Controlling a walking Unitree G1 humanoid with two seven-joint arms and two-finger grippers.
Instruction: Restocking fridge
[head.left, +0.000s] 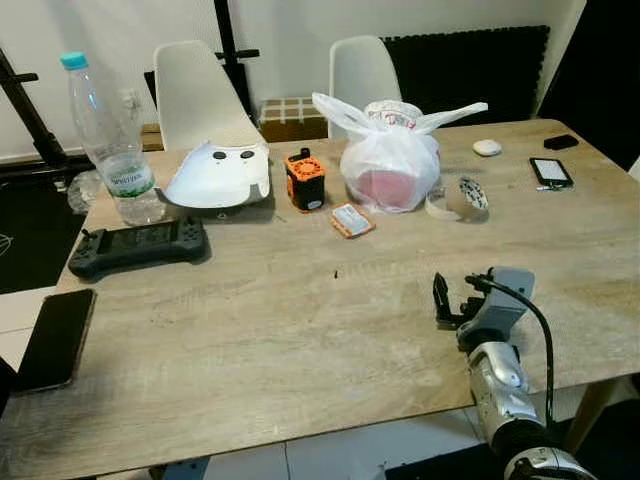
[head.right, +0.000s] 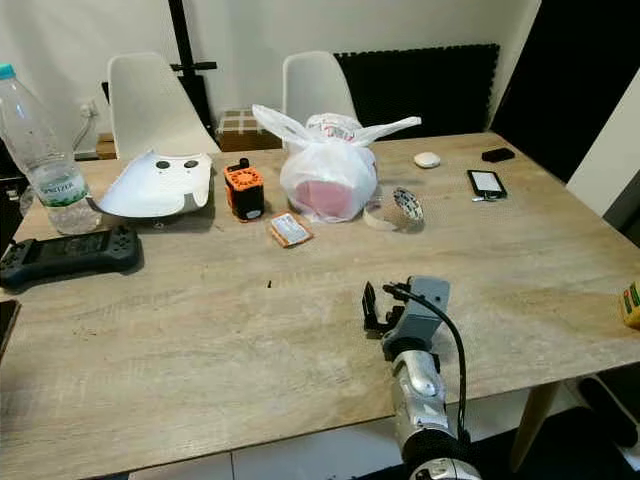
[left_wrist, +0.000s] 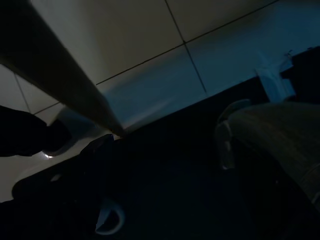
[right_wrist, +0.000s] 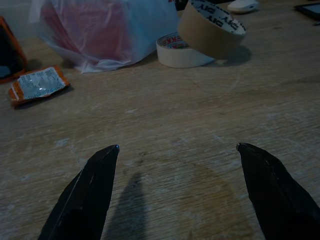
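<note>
Hovering low over the wooden worktop (head.left: 300, 330) at the lower right of the left eye view, the right claw (head.left: 440, 300) holds nothing. A white plastic bag (head.left: 388, 160) sits upper centre, with a water bottle (head.left: 108, 140) at the upper left and a black phone (head.left: 55, 338) at the left edge. The right eye view adds a yellow item (head.right: 631, 303) at its right edge. Pale floor tiles (left_wrist: 150, 35) show in the left wrist view; I cannot tell the left claw's state. Looking along the right wrist, the fingers (right_wrist: 87, 195) spread wide, facing two tape rolls (right_wrist: 200, 42) and an orange packet (right_wrist: 37, 85).

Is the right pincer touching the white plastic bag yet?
Apart. The right wrist view shows the right pincer open over bare table, with the white plastic bag well beyond its fingertips.
</note>
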